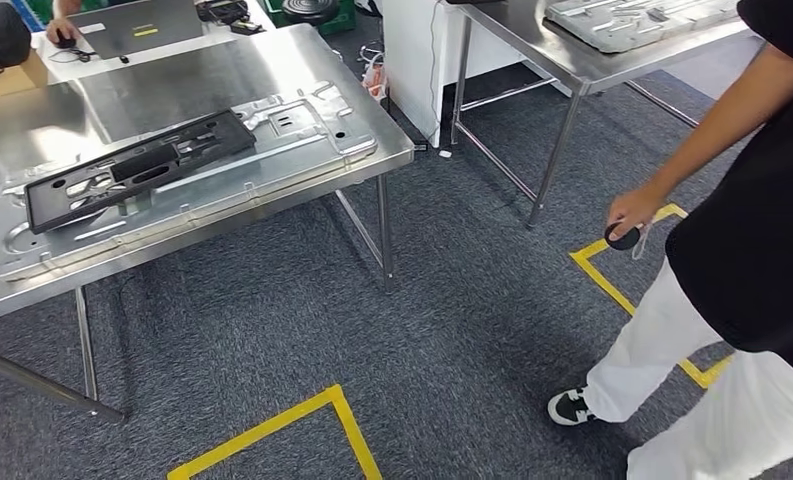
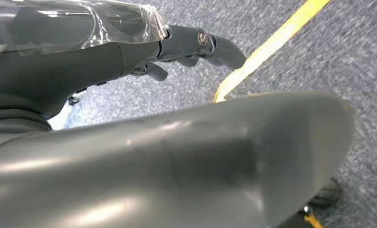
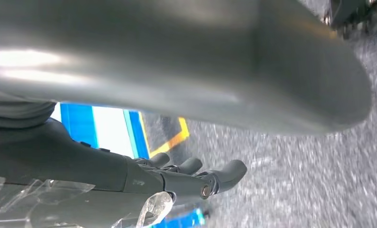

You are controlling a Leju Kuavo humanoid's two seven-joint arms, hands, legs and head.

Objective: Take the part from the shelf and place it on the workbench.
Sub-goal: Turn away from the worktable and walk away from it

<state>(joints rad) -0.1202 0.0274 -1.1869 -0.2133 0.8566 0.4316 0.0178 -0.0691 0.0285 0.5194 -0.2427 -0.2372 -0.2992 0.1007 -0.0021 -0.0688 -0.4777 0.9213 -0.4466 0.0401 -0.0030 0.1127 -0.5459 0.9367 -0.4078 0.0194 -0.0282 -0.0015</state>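
A flat black part (image 1: 137, 165) lies on a silver stamped metal panel (image 1: 302, 130) on the steel workbench (image 1: 222, 70) at the left of the head view. In the left wrist view my left hand (image 2: 191, 47) hangs above grey carpet, its fingers stretched out and holding nothing. My right hand (image 3: 196, 175) hangs the same way in the right wrist view, fingers extended and apart with nothing in them. Neither hand is near the workbench.
A person (image 1: 752, 230) in a black top and white trousers stands at the right, holding a small black object (image 1: 622, 238). A second steel table (image 1: 532, 40) with another metal panel stands behind. Yellow tape (image 1: 282, 425) marks the carpet. A laptop (image 1: 137, 25) sits at the back.
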